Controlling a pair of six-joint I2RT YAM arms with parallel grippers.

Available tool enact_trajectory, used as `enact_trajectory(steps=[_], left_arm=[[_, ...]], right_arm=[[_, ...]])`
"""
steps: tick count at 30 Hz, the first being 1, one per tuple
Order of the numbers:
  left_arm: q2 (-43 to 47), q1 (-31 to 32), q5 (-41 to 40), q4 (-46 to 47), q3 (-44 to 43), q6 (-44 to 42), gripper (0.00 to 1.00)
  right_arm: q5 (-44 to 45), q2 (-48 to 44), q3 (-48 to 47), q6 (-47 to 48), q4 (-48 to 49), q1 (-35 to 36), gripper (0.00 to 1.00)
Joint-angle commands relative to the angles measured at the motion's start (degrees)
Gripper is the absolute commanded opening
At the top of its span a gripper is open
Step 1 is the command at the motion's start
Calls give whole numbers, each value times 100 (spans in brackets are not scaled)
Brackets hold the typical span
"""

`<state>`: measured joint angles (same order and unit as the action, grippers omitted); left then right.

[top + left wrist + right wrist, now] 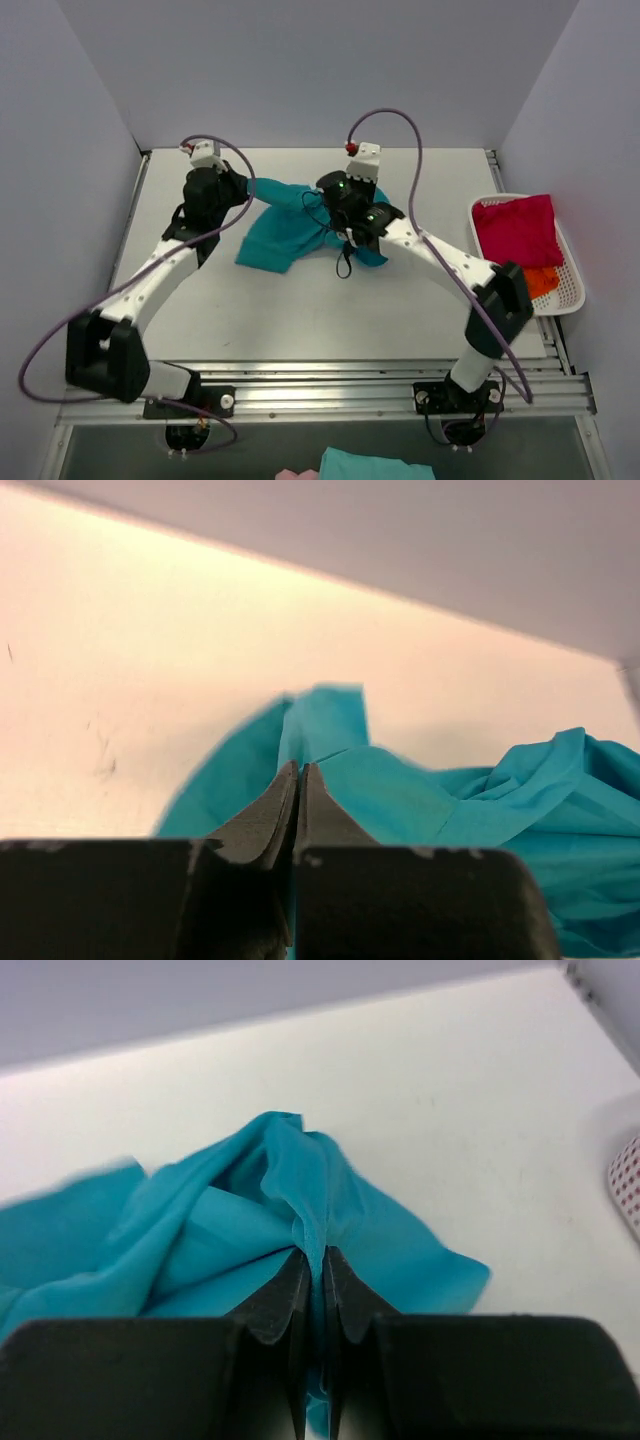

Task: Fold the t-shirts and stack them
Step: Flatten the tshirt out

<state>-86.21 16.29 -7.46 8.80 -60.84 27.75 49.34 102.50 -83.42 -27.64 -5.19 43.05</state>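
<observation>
Basket: pink shirt over orange shirt. Teal shirt bunched, long axis left-right. Left gripper and right gripper both clamped on it.

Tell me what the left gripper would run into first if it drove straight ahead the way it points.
The teal shirt: the left gripper is shut on it, and more of that cloth stands right ahead of the fingers. Beyond looks like bare table, though depth is unclear.

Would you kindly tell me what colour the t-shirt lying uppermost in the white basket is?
Crimson-pink cloth t-shirt; clearest in the top external view.
</observation>
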Motion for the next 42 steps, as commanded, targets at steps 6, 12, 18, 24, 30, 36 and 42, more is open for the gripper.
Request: enact_trajectory(steps=[6,12,18,24,30,36,42], left_arm=[[3205,901,-1134,-1784,-402,-516,2],[4437,1236,-1011,-2707,-1297,-683,2],[4658,1245,-1442,-3130,-1896,-867,2],[4596,1245,-1459,-3139,-2020,-894,2],[4535,1245,-1451,-3051,-1958,-929,2],[4447,1245,-1381,-3024,-1888,-982,2],[4288,1245,-1301,-2796,-1388,-885,2]], right_arm=[[526,-3339,827,1558,1010,1432,0],[-2229,-4957,854,2113,994,1891,0],[-2553,-5495,713,2306,748,1892,1],[-2289,-5478,914,2272,633,1892,14],[-1920,-5415,1046,2307,659,1892,0],[-1876,-5478,1178,2228,713,1892,3],[-1692,-3898,1477,1228,352,1892,100]])
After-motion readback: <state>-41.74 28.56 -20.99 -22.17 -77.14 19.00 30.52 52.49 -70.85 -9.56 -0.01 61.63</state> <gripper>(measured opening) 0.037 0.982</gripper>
